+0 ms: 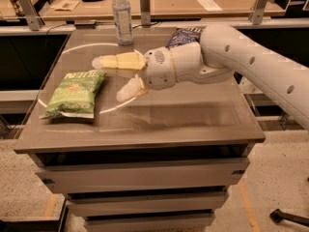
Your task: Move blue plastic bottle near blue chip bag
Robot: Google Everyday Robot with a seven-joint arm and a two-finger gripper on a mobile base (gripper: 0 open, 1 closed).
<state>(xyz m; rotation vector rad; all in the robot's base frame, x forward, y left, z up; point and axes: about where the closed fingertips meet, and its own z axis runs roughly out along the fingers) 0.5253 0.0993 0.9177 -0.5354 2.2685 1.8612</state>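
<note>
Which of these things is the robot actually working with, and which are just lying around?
In the job: blue plastic bottle, upright at the back of the table; blue chip bag, partly behind the arm; gripper, open, empty, above the table.
Just lying about: green Kettle chip bag, at the table's left.

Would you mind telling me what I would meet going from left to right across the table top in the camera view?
Green chip bag → bottle → blue chip bag. The gripper hangs open above the table, in front of the bottle, overlapping it sideways, so it is left unranked.
</note>
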